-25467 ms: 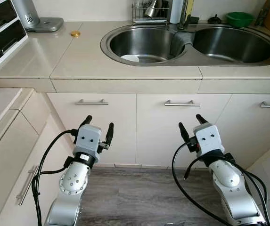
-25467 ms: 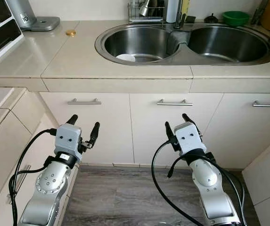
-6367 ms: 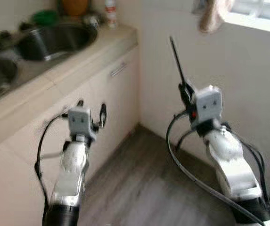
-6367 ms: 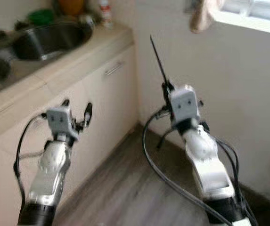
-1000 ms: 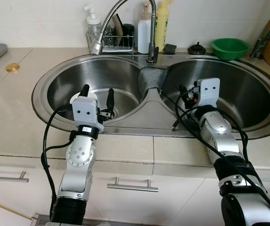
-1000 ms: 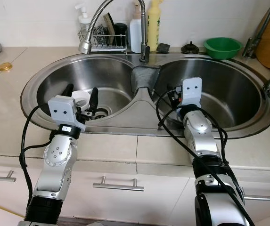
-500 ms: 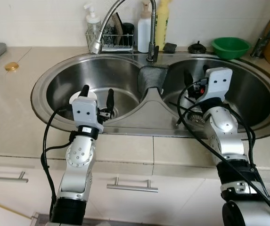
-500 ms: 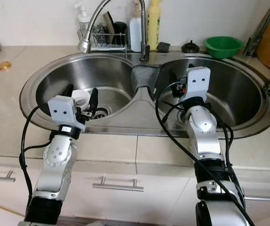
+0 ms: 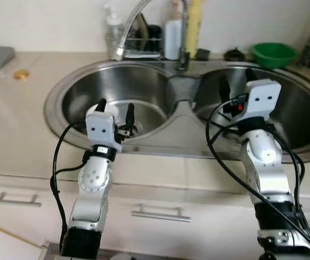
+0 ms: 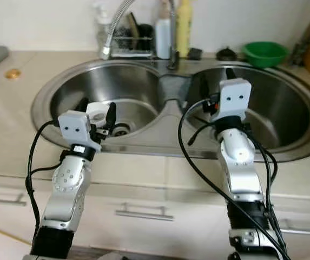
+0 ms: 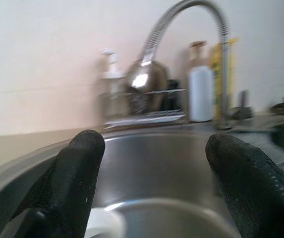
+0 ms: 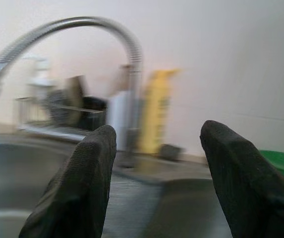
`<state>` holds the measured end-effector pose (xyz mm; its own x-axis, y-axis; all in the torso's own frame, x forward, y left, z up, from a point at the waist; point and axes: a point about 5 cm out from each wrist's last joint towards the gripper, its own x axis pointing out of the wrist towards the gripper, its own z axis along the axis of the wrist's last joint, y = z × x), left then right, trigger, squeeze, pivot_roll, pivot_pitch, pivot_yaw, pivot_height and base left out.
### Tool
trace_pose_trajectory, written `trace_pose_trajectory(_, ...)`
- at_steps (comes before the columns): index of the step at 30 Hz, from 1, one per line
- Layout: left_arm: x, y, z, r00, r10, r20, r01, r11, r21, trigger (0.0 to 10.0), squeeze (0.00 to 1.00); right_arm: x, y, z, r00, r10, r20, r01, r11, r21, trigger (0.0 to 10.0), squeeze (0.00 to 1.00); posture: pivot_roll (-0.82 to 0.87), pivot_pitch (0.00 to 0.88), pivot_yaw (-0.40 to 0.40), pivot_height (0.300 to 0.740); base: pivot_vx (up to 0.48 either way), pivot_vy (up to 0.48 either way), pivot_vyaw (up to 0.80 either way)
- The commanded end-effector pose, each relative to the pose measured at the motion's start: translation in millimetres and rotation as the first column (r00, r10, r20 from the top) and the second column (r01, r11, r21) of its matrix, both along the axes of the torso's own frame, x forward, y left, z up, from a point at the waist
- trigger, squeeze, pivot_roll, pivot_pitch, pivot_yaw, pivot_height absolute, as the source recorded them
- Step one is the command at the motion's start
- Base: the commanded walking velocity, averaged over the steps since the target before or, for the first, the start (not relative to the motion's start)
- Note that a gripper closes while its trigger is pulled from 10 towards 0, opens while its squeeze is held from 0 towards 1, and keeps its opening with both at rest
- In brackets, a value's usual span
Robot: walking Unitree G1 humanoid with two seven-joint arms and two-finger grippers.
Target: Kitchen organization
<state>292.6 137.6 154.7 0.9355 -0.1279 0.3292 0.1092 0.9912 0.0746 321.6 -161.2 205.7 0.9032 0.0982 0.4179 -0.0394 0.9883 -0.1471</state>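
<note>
The two head cameras are looking forward and down from above the counter edge onto a double sink (image 9: 57,108), the right eye sitting slightly to the side, so the faucet (image 10: 114,27) and green bowl (image 10: 264,53) are shifting a little between them. Both silver arms are rising from below into these views. The left wrist camera is peering low along its spread black fingers (image 11: 67,183) across the left basin toward the faucet head (image 11: 146,74) and wall, very near the steel. The right wrist camera is facing the same back wall from near the divider, sharing the faucet arc (image 12: 82,25), yellow bottle (image 12: 154,111) and wire rack (image 12: 57,111).
</note>
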Motion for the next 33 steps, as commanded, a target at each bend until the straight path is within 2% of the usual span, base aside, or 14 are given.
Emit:
trace_pose_trajectory(1, 0.1, 0.0, 6, 1.0, -0.002, 0.027, 0.002, 1.0, -0.001, 10.0, 0.0, -5.1, 7.2, 5, 1.0, 0.019, 0.022, -0.018, 1.0, -0.021, 10.0, 0.0, -0.08, 0.0, 0.022, 0.74, 0.0, 0.48, 0.0)
trace_pose_trajectory(14, -1.3, -1.0, 6, 0.999, -0.007, 0.035, 0.006, 1.0, 0.001, 10.0, 0.0, -14.7, 17.4, -3, 0.999, 0.045, 0.009, -0.045, 0.996, -0.072, 10.0, 0.0, -0.08, 0.0, 0.019, 0.74, 0.0, 0.48, 0.0)
trace_pose_trajectory(18, -2.2, -1.2, 6, 0.999, -0.004, 0.046, 0.004, 1.0, 0.006, 10.0, 0.0, -16.9, 14.5, -6, 1.0, 0.029, -0.01, -0.029, 0.998, -0.054, 10.0, 0.0, -0.08, 0.0, 0.017, 0.74, 0.0, 0.0, 0.0)
trace_pose_trajectory(23, -2.6, -0.5, 7, 0.999, 0.005, 0.055, -0.005, 1.0, 0.007, 10.0, 0.0, -23.7, 14.2, -15, 0.999, 0.02, -0.043, -0.021, 0.999, -0.031, 10.0, 0.0, -0.08, 0.0, 0.016, 0.74, 0.0, 0.0, -0.76)
trace_pose_trajectory(33, -1.9, -1.0, 5, 0.999, -0.001, 0.051, -0.001, 0.999, 0.038, 10.0, 0.0, -33.5, 14.8, -7, 1.0, 0.019, 0.016, -0.018, 0.999, -0.046, 10.0, 0.0, -0.09, 0.0, 0.024, 0.74, 0.0, 0.0, -0.8)
